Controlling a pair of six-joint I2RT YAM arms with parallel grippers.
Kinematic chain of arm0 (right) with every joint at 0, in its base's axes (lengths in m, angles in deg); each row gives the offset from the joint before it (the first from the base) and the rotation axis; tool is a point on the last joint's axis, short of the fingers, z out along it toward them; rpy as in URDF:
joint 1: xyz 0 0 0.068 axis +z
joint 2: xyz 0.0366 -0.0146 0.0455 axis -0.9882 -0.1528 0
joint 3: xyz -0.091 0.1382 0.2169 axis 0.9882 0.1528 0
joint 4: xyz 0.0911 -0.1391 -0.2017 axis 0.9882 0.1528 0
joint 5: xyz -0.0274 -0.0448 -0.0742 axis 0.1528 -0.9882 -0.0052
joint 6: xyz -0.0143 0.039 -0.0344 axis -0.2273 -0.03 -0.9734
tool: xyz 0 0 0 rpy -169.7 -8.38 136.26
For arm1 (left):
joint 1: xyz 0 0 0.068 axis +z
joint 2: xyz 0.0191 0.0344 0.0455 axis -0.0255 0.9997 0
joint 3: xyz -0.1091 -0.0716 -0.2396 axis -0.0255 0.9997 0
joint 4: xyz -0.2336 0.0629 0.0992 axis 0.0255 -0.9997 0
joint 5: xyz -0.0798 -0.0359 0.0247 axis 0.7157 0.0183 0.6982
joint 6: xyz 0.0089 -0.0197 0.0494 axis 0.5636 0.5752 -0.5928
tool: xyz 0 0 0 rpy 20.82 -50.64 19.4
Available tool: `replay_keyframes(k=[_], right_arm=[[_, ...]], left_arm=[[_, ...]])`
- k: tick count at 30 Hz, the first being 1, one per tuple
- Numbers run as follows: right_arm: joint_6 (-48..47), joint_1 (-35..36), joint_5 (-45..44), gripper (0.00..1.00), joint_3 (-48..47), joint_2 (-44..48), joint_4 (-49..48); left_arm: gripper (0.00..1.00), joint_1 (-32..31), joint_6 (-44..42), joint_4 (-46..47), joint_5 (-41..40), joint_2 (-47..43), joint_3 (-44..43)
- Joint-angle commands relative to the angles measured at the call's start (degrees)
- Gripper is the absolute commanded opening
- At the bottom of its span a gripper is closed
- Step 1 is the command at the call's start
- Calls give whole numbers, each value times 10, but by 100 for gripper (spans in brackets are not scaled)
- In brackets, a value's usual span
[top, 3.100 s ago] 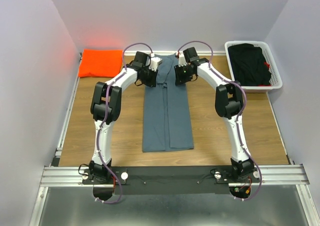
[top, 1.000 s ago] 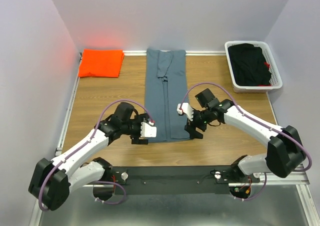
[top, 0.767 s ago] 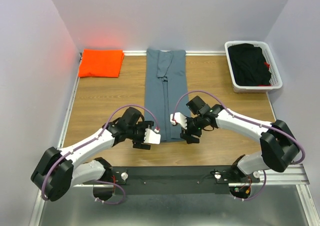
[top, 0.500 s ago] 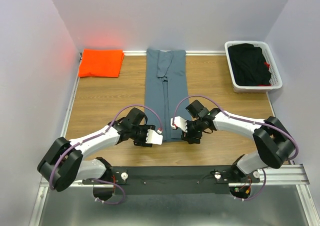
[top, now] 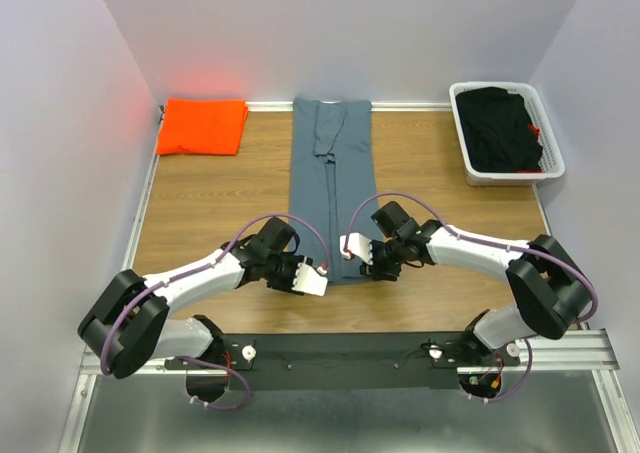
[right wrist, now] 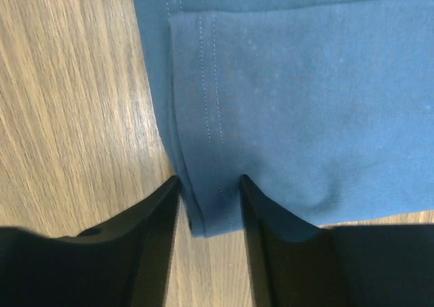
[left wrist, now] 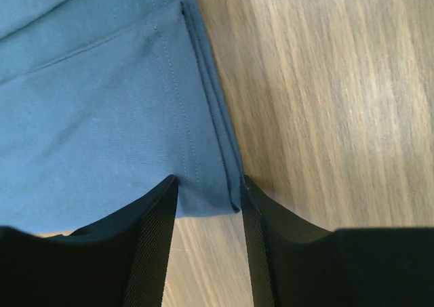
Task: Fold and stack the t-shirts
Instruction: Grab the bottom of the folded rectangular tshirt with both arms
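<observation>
Task progress: You are part-way through. One shirt looks finished, and the other is narrowed but not yet shortened.
Orange t-shirt [top: 203, 125]: It lies folded into a flat rectangle at the desk's [top: 220, 203] far left corner. Judged from its shape, this one is done and marks where the stack will go.
Blue-grey t-shirt [top: 333, 198]: It lies as a long narrow strip down the middle of the desk, from the far edge toward the near edge. Its sides are already folded in. The near hem rests flat on the wood.
Left gripper [top: 298, 281]: It is down at the near left corner of the hem. In the wrist view its fingers [left wrist: 159, 212] straddle that corner, with cloth between them. They have not bitten yet.
Right gripper [top: 374, 270]: It mirrors the left at the near right corner. Its fingers [right wrist: 159, 212] stand either side of the stitched hem, and a grip is not made yet.
Step in hand: You are probably taking both near corners so you can carry the hem toward the collar.
Left to do: Fold the strip crosswise, perhaps twice, then set it on the orange one.
Basket [top: 497, 87]: It sits at the far right corner and holds a dark garment [top: 500, 128], which may also need folding.
</observation>
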Motion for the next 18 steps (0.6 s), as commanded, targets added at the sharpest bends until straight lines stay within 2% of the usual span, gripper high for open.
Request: replay_keyframes(k=[1, 6, 10, 11, 14, 16, 18], right_arm=[[-14, 12, -41, 43, 38, -13, -6], [-4, 35, -50, 32, 58, -6, -7], [15, 41, -52, 24, 60, 9, -4], [26, 43, -50, 22, 57, 18, -2], [40, 44, -45, 13, 40, 36, 12], [47, 44, -48, 1, 31, 59, 24], [53, 43, -59, 1, 13, 67, 51]], left_arm=[[48, -7, -26, -33, -34, 20, -10], [35, -19, -40, -43, -47, 33, -13], [18, -28, -35, -56, -58, 57, -24], [11, -28, -35, -66, -59, 61, -28], [2, -28, -34, -90, -49, 65, -43], [0, -28, -33, -102, -34, 54, -53], [0, -28, -35, -121, -25, 42, -59]])
